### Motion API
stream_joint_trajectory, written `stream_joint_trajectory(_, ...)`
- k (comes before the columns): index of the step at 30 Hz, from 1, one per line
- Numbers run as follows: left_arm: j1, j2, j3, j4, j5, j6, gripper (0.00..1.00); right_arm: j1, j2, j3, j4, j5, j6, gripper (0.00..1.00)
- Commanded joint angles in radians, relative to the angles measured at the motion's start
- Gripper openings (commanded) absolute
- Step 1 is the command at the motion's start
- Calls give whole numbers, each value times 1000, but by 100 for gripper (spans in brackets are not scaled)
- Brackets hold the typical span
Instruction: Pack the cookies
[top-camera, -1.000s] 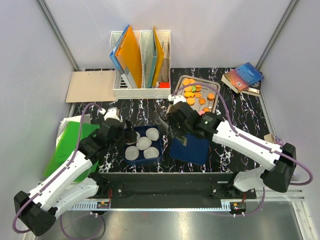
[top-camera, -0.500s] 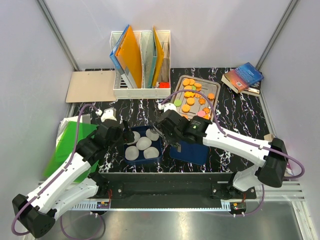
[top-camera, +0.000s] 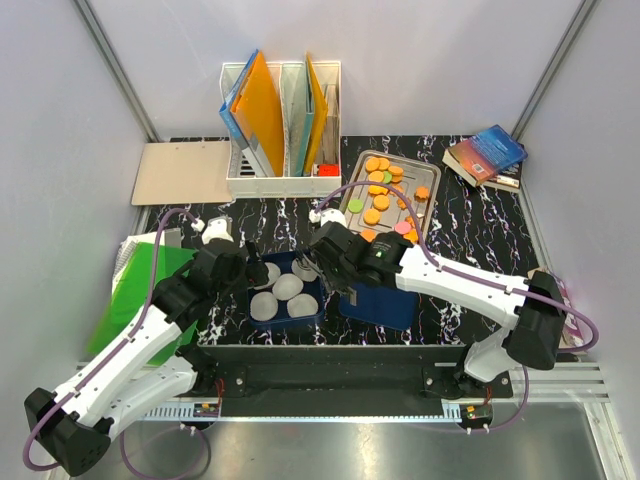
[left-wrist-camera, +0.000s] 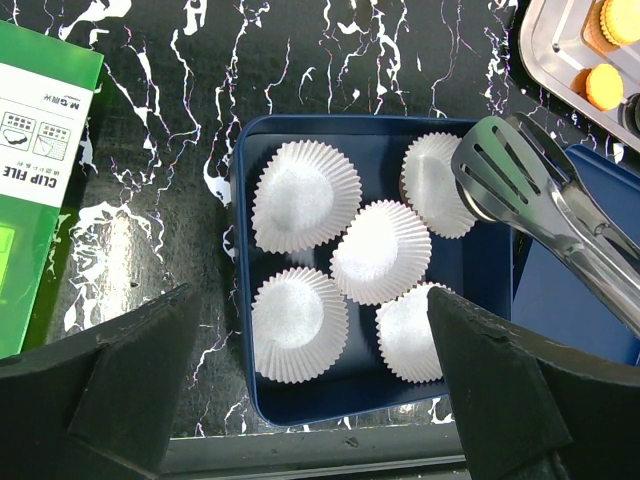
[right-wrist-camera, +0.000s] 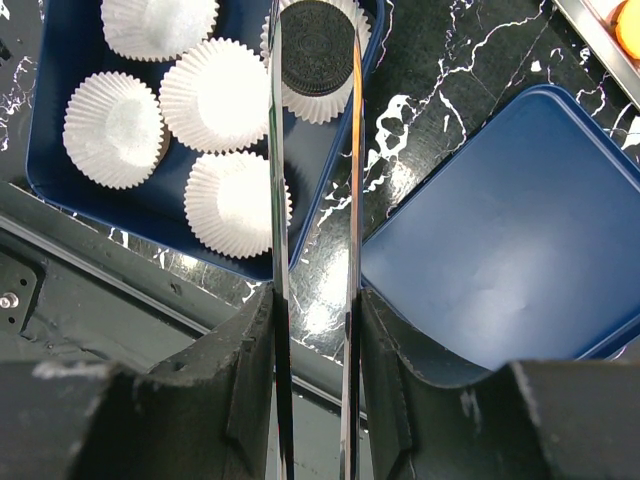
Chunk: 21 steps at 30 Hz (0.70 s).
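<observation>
My right gripper (right-wrist-camera: 314, 330) is shut on metal tongs (right-wrist-camera: 278, 200). The tong tips hold a black cookie (right-wrist-camera: 318, 48) over the far right paper cup in the blue box (right-wrist-camera: 60, 90). Several white paper cups (right-wrist-camera: 222, 95) stand in the box and look empty. In the top view the right gripper (top-camera: 342, 262) is at the box's (top-camera: 285, 325) right side. Orange cookies (top-camera: 385, 195), with a few green and pink ones, lie on the metal tray (top-camera: 352, 165). My left gripper (left-wrist-camera: 312, 330) is open and empty above the box's left edge. The tongs also show there (left-wrist-camera: 510, 190).
The blue lid (top-camera: 385, 300) lies right of the box. A green file (top-camera: 140, 285) lies at the left. A white file rack (top-camera: 283, 120), a clipboard (top-camera: 180, 172) and books (top-camera: 487, 152) stand along the back.
My right arm has moved left, carrying the tongs and black cookie from above the lid to over the box's far right cup. The left arm has barely moved.
</observation>
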Motion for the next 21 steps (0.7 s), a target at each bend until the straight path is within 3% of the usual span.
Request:
stream_joint_trajectory(1, -2, -5, 6, 21, -6, -10, 99, 10, 11, 58, 45, 36, -1, 28)
stream_joint_trajectory(5, -2, -13, 1, 23, -6, -12, 99, 10, 15, 66, 44, 38, 2, 42)
stream_joint_trajectory(10, -2, -14, 0, 21, -6, -10, 99, 10, 9, 72, 41, 47, 8, 49)
stream_joint_trajectory(21, -1, -14, 0, 23, -5, -10, 99, 10, -43, 89, 12, 95, 15, 53)
